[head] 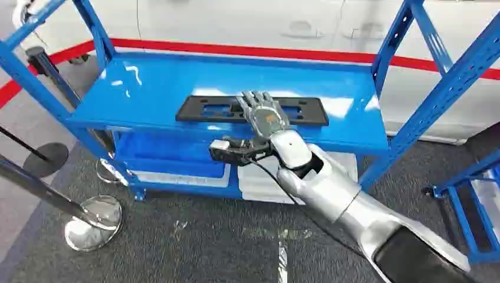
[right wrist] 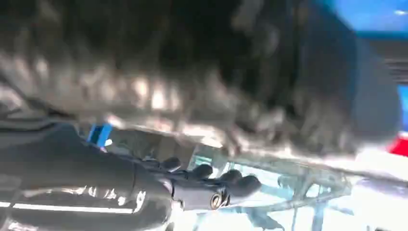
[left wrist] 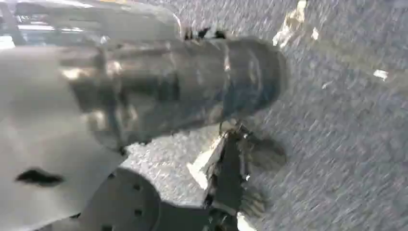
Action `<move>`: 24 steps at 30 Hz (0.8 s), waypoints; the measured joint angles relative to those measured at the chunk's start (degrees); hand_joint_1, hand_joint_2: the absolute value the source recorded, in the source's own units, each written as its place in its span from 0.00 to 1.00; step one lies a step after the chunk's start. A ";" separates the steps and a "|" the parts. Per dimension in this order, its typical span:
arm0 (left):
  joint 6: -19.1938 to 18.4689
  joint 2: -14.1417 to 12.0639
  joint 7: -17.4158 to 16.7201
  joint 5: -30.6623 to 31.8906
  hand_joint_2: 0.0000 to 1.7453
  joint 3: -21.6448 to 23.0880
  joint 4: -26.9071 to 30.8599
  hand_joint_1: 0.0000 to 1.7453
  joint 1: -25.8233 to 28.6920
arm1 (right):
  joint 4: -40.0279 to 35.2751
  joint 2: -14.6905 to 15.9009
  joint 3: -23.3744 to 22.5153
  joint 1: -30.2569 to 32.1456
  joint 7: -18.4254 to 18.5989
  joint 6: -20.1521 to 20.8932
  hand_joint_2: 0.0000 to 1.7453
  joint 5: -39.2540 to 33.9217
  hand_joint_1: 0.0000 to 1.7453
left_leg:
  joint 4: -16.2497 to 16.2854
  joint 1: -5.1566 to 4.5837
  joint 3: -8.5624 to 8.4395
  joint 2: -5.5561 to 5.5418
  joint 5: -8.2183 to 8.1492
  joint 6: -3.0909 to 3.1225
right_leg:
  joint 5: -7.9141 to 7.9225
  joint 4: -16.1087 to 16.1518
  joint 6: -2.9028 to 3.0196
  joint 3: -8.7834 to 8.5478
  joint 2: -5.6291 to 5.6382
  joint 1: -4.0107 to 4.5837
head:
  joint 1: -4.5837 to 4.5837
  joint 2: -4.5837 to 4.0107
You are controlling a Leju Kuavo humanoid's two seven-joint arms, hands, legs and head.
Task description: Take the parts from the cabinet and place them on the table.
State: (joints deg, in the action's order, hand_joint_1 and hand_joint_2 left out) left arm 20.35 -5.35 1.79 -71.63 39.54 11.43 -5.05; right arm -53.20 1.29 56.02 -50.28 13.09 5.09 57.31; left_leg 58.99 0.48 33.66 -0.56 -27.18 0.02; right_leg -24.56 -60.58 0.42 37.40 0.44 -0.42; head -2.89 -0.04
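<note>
The right robot hand (head: pixel 265 115) is out over the near edge of the blue cabinet shelf (head: pixel 153 88), palm down and fingers stretched flat across the black part (head: pixel 206 109) — resting on it or just above it, hard to call from the head view, and I can't tell whether it has any grip yet. The right wrist view is heavily blurred; dark fingers (right wrist: pixel 226 180) show there, nothing more certain. That flat, splayed posture suits a long thin plate: my read is it's lining up to press or curl around the near edge rather than pinch. The part lies lengthwise across the middle of the shelf, slotted, flat on the blue top. Below sits a blue bin (head: pixel 171 154) on the lower level. Off to the left, 2 chrome stanchion bases (head: pixel 94 221) stand on the grey carpet. The left wrist view looks blurrily down at that carpet; the left robot hand's state can't be judged.
</note>
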 joint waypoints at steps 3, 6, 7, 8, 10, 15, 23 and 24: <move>0.00 -0.07 0.00 0.00 0.00 0.00 0.00 0.00 -0.02 | 0.09 0.07 0.00 0.01 0.00 -0.02 0.00 -0.07 0.00 | 0.65 0.20 -0.02 0.19 -0.94 -0.90 | 0.03 0.66 0.97 -0.67 0.16 -0.47 | 0.07 0.00; 0.00 -0.24 0.11 -0.02 0.00 0.02 0.00 0.00 -0.09 | 0.20 0.07 0.00 0.15 -0.02 -0.09 0.00 -0.35 0.00 | 11.54 0.32 5.43 0.25 -5.66 -1.79 | -0.30 0.75 1.49 -1.26 0.07 -0.60 | -0.41 0.00; 0.00 -0.26 0.11 -0.02 0.00 0.02 0.00 0.00 -0.06 | 0.35 0.07 0.00 0.39 -0.02 -0.09 0.00 -0.50 0.00 | 15.57 0.33 7.78 0.25 -6.85 -1.94 | -0.42 0.74 1.61 -1.35 0.04 -0.60 | -0.44 0.00; 0.00 -0.26 0.11 -0.04 0.00 0.04 0.00 0.00 0.05 | 0.48 0.07 0.00 0.70 -0.11 -0.11 0.00 -0.61 0.00 | 17.49 0.35 9.30 0.25 -6.51 -1.98 | -0.53 0.73 1.63 -1.48 0.05 -0.60 | -0.44 0.00; -0.02 -0.28 0.11 -0.09 0.00 0.04 0.00 0.00 0.20 | 0.79 0.07 0.00 1.13 -0.26 -0.28 0.00 -0.74 0.00 | 12.76 0.40 8.02 0.25 -2.04 -1.89 | -0.86 0.73 1.55 -1.96 0.17 -0.62 | -0.44 0.00; 0.07 -0.63 0.11 -0.09 0.00 0.07 0.00 0.00 -0.09 | 1.64 0.07 0.00 1.26 -0.59 -1.09 0.00 -0.87 0.00 | -0.43 -0.24 2.35 0.11 2.59 -0.59 | -1.37 0.90 0.40 -2.35 0.27 -0.27 | -0.37 0.00; 0.04 -0.68 0.13 -0.20 0.00 0.09 0.00 0.00 -0.05 | 2.95 0.13 0.00 2.33 -0.61 -1.29 0.00 -1.01 0.00 | -1.53 0.12 1.08 0.24 2.50 1.48 | -8.44 -15.60 -0.88 6.07 0.02 -0.16 | -0.02 0.00; 0.09 -0.68 0.11 -0.22 0.00 0.09 -0.02 0.00 -0.01 | 3.13 0.13 0.00 2.60 -0.61 -1.29 0.00 -1.03 0.00 | -1.46 0.09 1.01 0.18 2.37 1.54 | -7.40 -15.22 -0.82 6.27 0.01 -0.16 | 0.00 0.00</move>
State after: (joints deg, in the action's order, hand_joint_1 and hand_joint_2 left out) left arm 20.44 -6.03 1.90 -71.84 39.63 11.41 -5.07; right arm -50.07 1.42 56.02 -47.68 12.48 3.80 56.28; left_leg 57.53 0.57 34.67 -0.39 -24.80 1.56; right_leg -31.96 -75.79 -0.40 43.68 0.46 -0.59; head -2.89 -0.04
